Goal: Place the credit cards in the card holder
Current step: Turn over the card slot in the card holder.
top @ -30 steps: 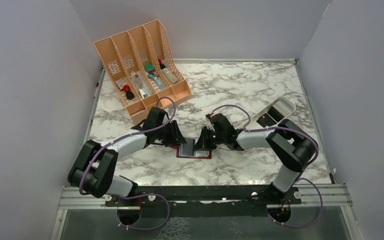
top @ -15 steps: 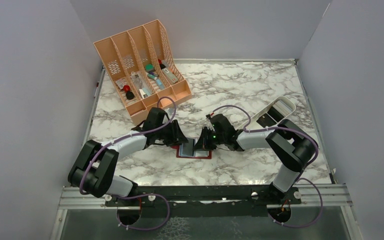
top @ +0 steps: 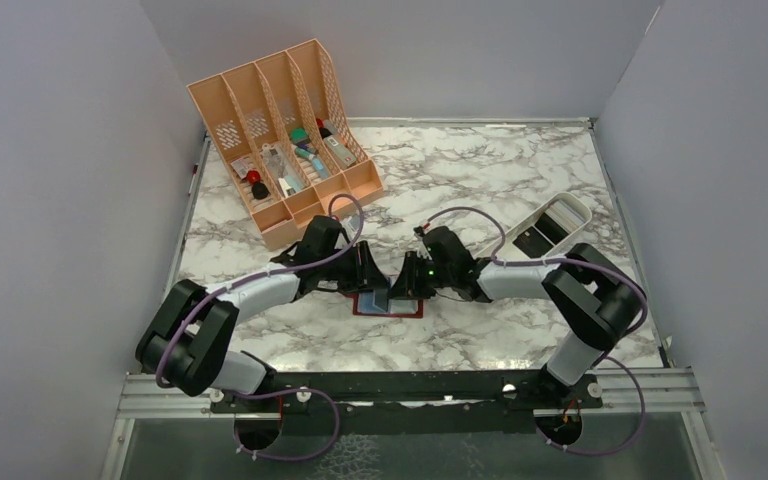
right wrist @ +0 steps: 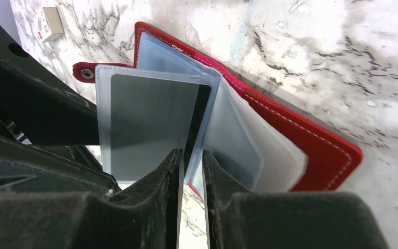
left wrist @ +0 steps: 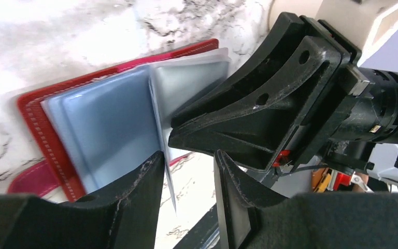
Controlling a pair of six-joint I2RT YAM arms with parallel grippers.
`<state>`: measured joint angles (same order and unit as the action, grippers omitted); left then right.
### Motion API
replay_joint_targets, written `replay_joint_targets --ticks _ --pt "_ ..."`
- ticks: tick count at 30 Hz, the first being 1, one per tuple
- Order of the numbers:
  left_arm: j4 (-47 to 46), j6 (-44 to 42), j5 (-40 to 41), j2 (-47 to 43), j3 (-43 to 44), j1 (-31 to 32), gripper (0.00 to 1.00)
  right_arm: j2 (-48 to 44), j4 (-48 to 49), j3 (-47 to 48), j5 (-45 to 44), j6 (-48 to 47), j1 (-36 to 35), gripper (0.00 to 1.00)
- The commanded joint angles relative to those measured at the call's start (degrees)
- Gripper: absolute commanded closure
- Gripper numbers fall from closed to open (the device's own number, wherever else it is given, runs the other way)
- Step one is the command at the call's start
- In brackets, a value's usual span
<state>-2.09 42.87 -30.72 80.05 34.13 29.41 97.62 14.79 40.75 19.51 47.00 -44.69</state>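
Note:
The red card holder [top: 390, 313] lies open on the marble between both arms, its clear sleeves fanned up [left wrist: 109, 114]. A dark credit card [right wrist: 153, 119] sits inside the raised clear sleeve, with its dark right edge showing beside the sleeve. My right gripper [right wrist: 192, 153] [top: 401, 287] is at that card's near edge, jaws a narrow gap apart with marble visible between them. My left gripper [left wrist: 188, 155] [top: 368, 278] faces it, open, and the edge of an upright sleeve stands in the gap against its left finger. The red cover [right wrist: 311, 140] lies flat.
A peach slotted organizer [top: 280, 140] with small items stands at the back left. A white oblong tray [top: 572, 213] with dark flat pieces in it lies at the right, behind my right arm. The two grippers are nearly touching over the holder.
My right gripper's jaws have parted slightly at the card's edge. The left gripper has slid right, closer over the holder.

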Motion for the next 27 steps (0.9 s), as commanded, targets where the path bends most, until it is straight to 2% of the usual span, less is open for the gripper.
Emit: replay_joint_targets --ticks 1,9,14,23,25,27 --pt "-2.58 0.81 -2.16 0.54 3.04 1.7 0.57 -5.16 -5.92 0.09 -6.43 -3.69 -0.28 0.73" --pt "-3.27 0.38 -1.45 3.07 5.03 3.88 0.55 -13.07 -12.65 -0.56 -15.83 -8.62 1.33 0.67" --pt "-4.21 0.11 -0.95 4.68 5.42 4.86 0.55 -18.76 -18.71 1.25 -20.14 -12.24 5.96 0.64" --pt "-7.13 0.68 -0.69 8.36 6.02 7.41 0.55 -25.98 -24.99 10.42 -25.71 -28.49 18.2 0.61" --pt "-5.87 -0.02 -0.41 7.74 6.39 7.41 0.55 -25.55 -24.98 12.82 -24.58 -33.59 20.57 0.61" --pt "-2.96 -1.31 0.93 6.42 7.36 7.42 0.55 -23.97 -26.67 15.5 -27.84 -38.58 21.73 0.62"
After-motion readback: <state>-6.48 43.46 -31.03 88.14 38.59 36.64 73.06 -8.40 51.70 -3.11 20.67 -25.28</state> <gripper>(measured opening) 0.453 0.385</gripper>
